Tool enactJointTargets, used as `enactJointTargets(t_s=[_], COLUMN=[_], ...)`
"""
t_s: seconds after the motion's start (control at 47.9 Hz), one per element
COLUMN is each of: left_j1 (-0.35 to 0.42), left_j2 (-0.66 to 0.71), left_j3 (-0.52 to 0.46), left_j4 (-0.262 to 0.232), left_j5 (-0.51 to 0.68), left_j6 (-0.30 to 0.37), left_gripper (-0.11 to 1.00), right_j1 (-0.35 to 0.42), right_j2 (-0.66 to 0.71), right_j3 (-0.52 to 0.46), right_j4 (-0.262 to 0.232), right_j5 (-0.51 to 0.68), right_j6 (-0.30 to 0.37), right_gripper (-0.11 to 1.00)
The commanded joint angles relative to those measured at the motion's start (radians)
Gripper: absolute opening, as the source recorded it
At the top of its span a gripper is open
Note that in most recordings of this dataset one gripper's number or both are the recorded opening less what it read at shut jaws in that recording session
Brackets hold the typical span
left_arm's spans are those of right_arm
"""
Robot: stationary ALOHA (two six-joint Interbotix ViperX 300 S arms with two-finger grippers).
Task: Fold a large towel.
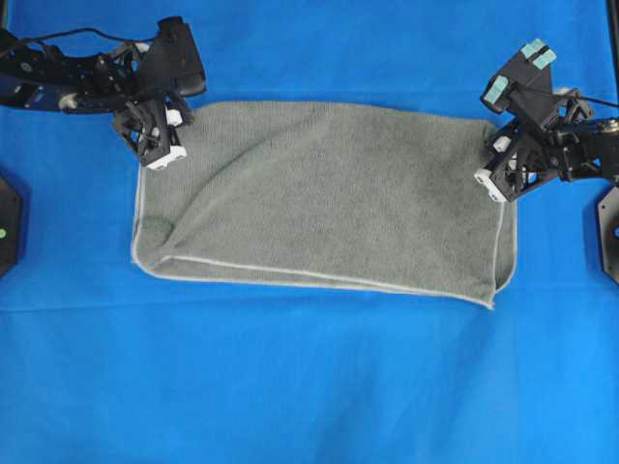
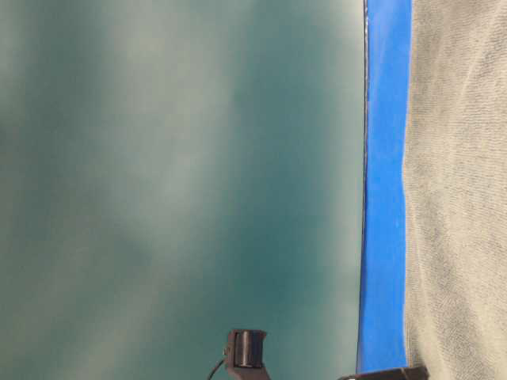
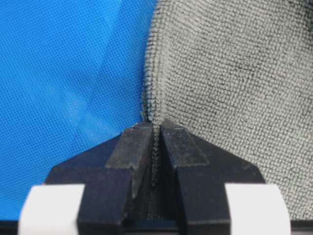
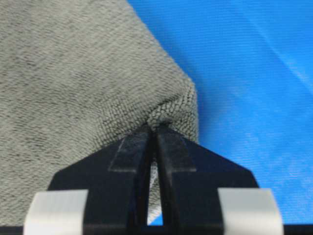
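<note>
Both claws are clamped on the towel [image 1: 319, 198]: the left gripper [image 1: 160, 150] has its jaws pinched together on the far left corner, and the right gripper [image 1: 493, 179] is closed the same way on the far right corner. Each wrist view shows a thin ridge of terry cloth squeezed between the dark pads.

Largest in the scene is the blue table cloth [image 1: 309, 387], covering the whole work surface. On it, in the upper middle of the overhead view, the sage grey-green towel lies mostly flat as a wide rectangle, with a pale stitched edge along its left, near and right sides. A soft crease runs diagonally across its left part.

Judging by the fuzzy pile and the way it bunches at the pads, the cloth is soft, limp and light, not slippery. It will likely sag between the two held corners when lifted, so corners are the sensible hold, kept level and well apart.
</note>
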Motion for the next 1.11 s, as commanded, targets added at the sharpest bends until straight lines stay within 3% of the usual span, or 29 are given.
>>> enactJointTargets(t_s=[0.0,0.188,0.355,0.627,0.731,0.856,0.982,1.086], left_j1=[0.003,-0.009,-0.054,-0.179,-0.236,-0.325,-0.459,-0.568], left_j2=[-0.029,-0.201,-0.407,-0.67,-0.718,-0.744,-0.746,-0.741], left_j3=[-0.005,-0.043,-0.077,-0.098,-0.083,-0.081,-0.089,-0.097], left_j4=[-0.002,-0.002,-0.002,-0.006,-0.008,-0.008,-0.008,-0.008], left_j5=[0.029,0.236,0.394,0.517,0.518,0.509,0.476,0.408], left_j6=[-0.005,-0.015,-0.029,-0.078,-0.14,-0.229,-0.328,-0.397], left_gripper=[0.02,0.02,0.02,0.02,0.02,0.02,0.02,0.02], right_j1=[0.003,0.071,0.175,0.376,0.347,0.239,0.141,0.081], right_j2=[-0.037,-0.196,-0.347,-0.485,-0.485,-0.451,-0.405,-0.371], right_j3=[-0.02,-0.067,-0.129,-0.224,-0.245,-0.275,-0.318,-0.365], right_j4=[0.0,0.002,0.008,0.005,-0.018,-0.043,-0.061,-0.11], right_j5=[-0.009,0.04,0.176,0.308,0.36,0.433,0.431,0.396], right_j6=[0.002,0.0,0.0,-0.002,0.002,0.011,0.011,0.009], right_gripper=[0.02,0.02,0.02,0.02,0.02,0.02,0.02,0.02])
